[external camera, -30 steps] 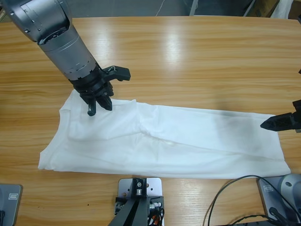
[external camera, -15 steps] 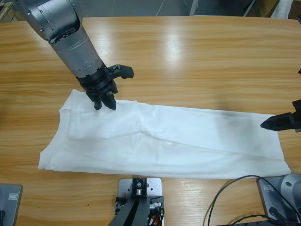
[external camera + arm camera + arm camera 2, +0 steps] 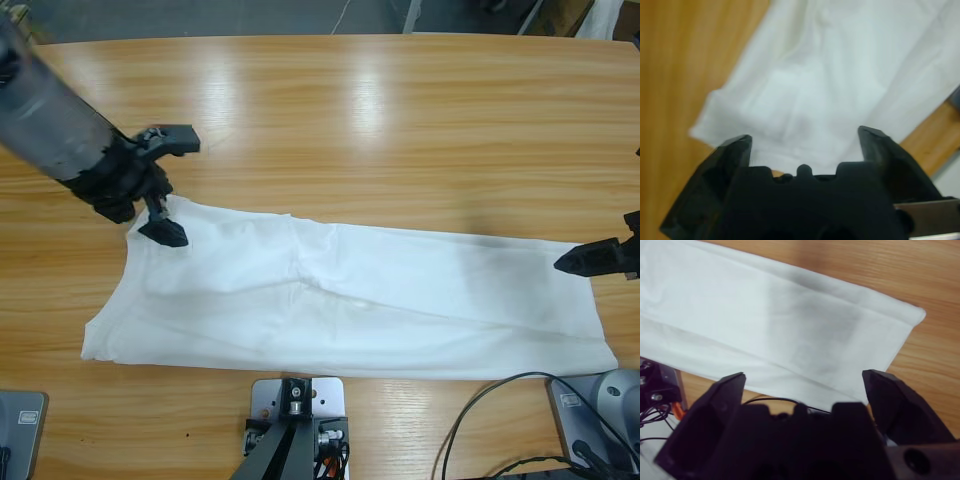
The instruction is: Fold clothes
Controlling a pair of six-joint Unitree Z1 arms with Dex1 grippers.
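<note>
The white T-shirt (image 3: 350,295) lies folded lengthwise on the table (image 3: 400,120); no logo or label shows. The left gripper (image 3: 160,222) and right gripper (image 3: 580,260) hang released over opposite ends

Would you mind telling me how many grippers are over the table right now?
2: the left gripper at the T-shirt's upper-left corner, the right gripper at its right end.

Counter (image 3: 400,110): bare wood across the whole far half, open to passage. T-shirt (image 3: 350,300) lies flat along the near half, low, with no upright obstacle on it. Left tool (image 3: 160,222) sits over the shirt's left end; right tool (image 3: 585,260) at its right end. Cable (image 3: 480,410) loops at the near right edge.
</note>
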